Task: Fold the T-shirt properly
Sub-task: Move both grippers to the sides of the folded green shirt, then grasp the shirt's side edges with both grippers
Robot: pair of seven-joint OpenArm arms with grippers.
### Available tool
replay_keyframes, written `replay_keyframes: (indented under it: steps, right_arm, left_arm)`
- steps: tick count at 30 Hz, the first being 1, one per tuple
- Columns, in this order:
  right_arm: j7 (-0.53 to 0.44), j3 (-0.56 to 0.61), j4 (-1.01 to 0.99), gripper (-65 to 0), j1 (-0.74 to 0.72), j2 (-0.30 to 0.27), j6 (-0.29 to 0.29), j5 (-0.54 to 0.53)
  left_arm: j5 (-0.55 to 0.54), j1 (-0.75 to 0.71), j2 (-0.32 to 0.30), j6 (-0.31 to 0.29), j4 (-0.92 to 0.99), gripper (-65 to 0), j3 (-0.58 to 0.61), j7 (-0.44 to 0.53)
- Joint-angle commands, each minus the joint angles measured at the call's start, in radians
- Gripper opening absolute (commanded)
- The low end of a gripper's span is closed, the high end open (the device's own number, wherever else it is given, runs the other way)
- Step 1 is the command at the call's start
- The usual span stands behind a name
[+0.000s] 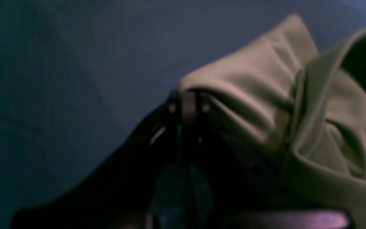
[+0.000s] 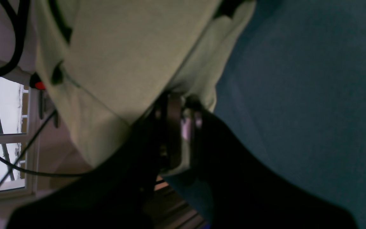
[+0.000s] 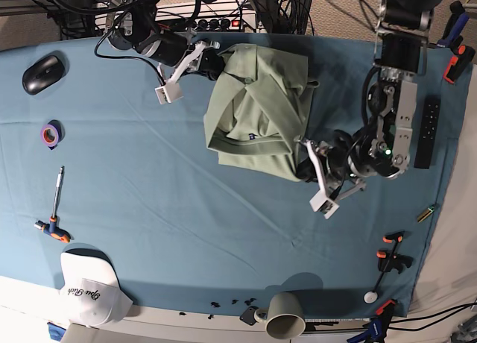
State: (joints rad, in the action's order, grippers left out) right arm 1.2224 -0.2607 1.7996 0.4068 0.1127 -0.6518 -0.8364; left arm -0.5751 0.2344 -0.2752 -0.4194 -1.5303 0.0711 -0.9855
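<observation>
The pale sage-green T-shirt (image 3: 257,108) lies bunched and partly folded at the back middle of the blue table cloth (image 3: 164,201), with its small blue neck label showing. My left gripper (image 3: 304,169) is shut on the shirt's near right corner. In the left wrist view the gripper (image 1: 187,106) pinches a fold of fabric (image 1: 265,86) that bunches to its right. My right gripper (image 3: 218,62) is shut on the shirt's far left edge. In the right wrist view the gripper (image 2: 176,109) clamps the cloth (image 2: 129,54), which hangs taut from it.
A black mouse (image 3: 42,72), a purple tape roll (image 3: 50,134) and a screwdriver (image 3: 54,216) lie at the left. A white cap (image 3: 89,287) sits at the front left, a mug (image 3: 283,317) at the front edge. A remote (image 3: 428,130) and clamps (image 3: 391,257) lie at the right.
</observation>
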Motion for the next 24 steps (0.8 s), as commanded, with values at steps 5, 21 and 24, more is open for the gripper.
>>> replay_keyframes:
  steps: [5, 21, 24]
  right_arm:
    - [-0.001, -0.001, 0.013, -65.0, 0.001, -0.005, -0.006, -0.012]
    - [-0.021, -0.004, 0.127, -42.6, -0.005, -0.011, -0.046, -0.005]
    - [-0.023, -0.019, 0.230, -42.6, -0.005, -0.010, -0.046, 0.018]
  left_arm:
    - [-0.031, 0.043, 0.019, 0.003, 0.028, -65.0, -0.008, 0.037]
    - [0.111, 0.046, -0.084, 0.056, 0.025, -38.8, -0.008, 0.023]
    - [0.101, 0.046, -0.126, 0.072, 0.016, -38.8, -0.008, 0.013]
